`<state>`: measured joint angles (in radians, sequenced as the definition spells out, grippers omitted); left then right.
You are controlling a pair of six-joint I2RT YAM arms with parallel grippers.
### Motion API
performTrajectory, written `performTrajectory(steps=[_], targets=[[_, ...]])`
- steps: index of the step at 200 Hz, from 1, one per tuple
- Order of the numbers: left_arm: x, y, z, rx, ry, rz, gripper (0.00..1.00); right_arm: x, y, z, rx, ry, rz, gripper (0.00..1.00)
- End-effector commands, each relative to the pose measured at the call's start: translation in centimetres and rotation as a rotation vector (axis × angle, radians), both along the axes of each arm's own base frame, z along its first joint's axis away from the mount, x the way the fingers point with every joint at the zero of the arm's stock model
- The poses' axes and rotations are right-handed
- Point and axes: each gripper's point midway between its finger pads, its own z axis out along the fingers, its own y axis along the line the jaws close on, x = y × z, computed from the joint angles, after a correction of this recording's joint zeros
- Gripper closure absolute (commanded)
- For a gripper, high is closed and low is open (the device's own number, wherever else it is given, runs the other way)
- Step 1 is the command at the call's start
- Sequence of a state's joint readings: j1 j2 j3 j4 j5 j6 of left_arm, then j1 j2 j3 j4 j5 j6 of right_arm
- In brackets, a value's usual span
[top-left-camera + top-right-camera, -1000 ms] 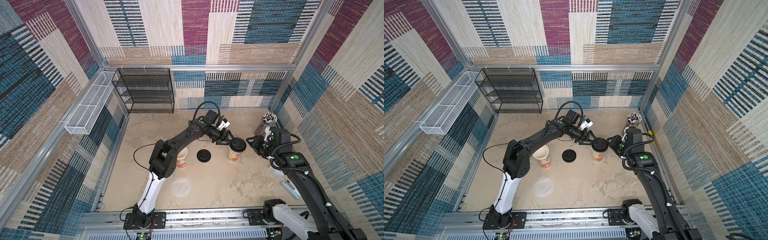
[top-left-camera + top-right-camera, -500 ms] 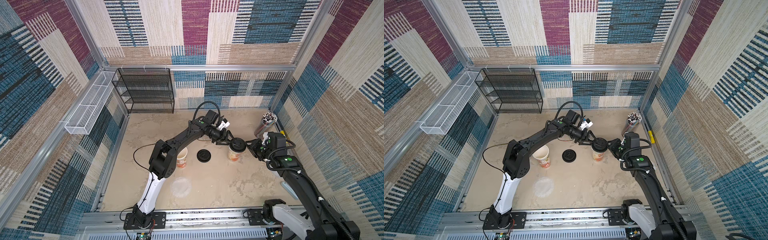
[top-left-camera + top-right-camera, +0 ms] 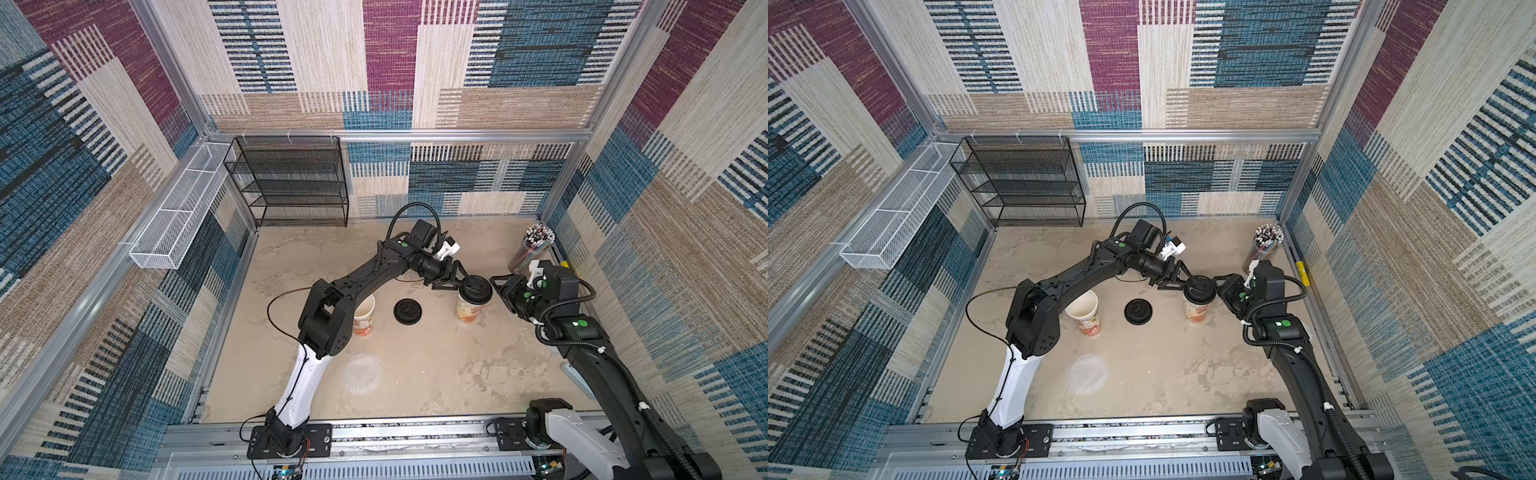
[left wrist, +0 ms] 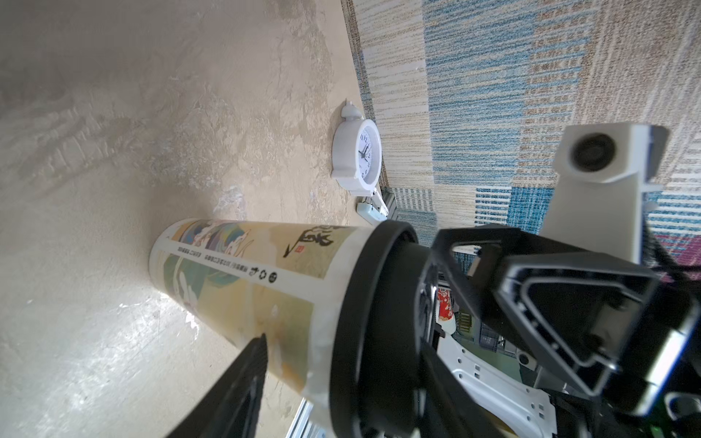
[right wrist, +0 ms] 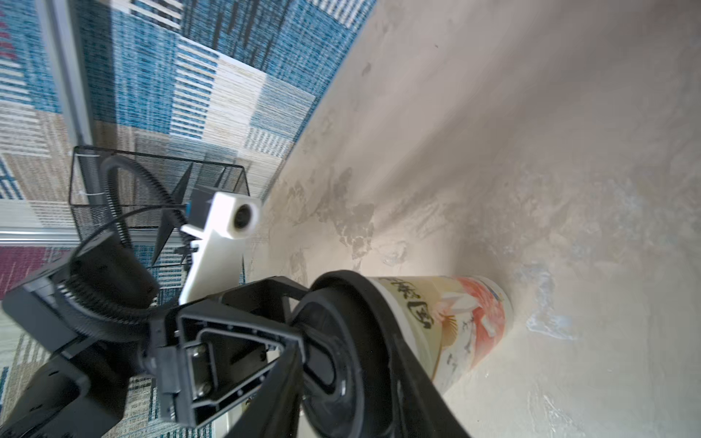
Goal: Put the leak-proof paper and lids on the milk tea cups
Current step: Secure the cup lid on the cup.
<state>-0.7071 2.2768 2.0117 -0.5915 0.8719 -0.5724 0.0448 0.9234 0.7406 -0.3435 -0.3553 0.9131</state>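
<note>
Patchwork woven panels (image 3: 390,62) in blue, plum and beige are closing in a beige marbled desk (image 3: 436,365). Right of centre, a tall white paper cup with orange-red print (image 3: 467,313) is standing upright, wearing a black round plastic lid (image 3: 476,289). In the left wrist view the cup's white border is peeking out just beneath that lid.

The left claw (image 3: 459,281) is reaching in from the far left with its fingers parted at the lid's left edge; whether they are pinching it, I cannot tell. The right claw (image 3: 496,286) is meeting the lid from the right. In the right wrist view its fingers (image 5: 421,386) are straddling the lid's rim, but I cannot tell if they are clamping.

A second matching cup (image 3: 365,320) is standing open to the left, partly behind the left arm (image 3: 357,282), and a second black lid (image 3: 407,311) is lying flat between the two cups. Nearer, a thin round translucent film disc (image 3: 362,374) is lying flat on the desk, well apart from both claws. A clear tumbler of striped straws (image 3: 534,245) is standing at the far right.
</note>
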Motion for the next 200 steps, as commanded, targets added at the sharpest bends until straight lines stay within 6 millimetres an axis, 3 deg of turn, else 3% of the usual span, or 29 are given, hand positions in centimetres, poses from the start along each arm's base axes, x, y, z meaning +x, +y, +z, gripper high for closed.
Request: performTrajectory(steps=[1, 37, 103, 200], targets=[[-1.5, 4.6, -7.7, 0.369, 0.084, 0.065, 0.38, 0.1, -0.7, -1.0, -0.025, 0.037, -0.025, 0.6], [-1.6, 4.7, -7.8, 0.372, 0.085, 0.065, 0.38, 0.0, -0.4, -2.5, -0.002, 0.069, -0.016, 0.67], [-1.5, 4.7, -7.8, 0.374, 0.086, 0.068, 0.38, 0.2, 0.6, -5.2, 0.019, 0.15, 0.056, 0.67], [-1.7, 4.9, -8.3, 0.384, 0.096, 0.068, 0.39, -2.8, 1.5, -11.3, 0.013, 0.336, 0.147, 0.7]])
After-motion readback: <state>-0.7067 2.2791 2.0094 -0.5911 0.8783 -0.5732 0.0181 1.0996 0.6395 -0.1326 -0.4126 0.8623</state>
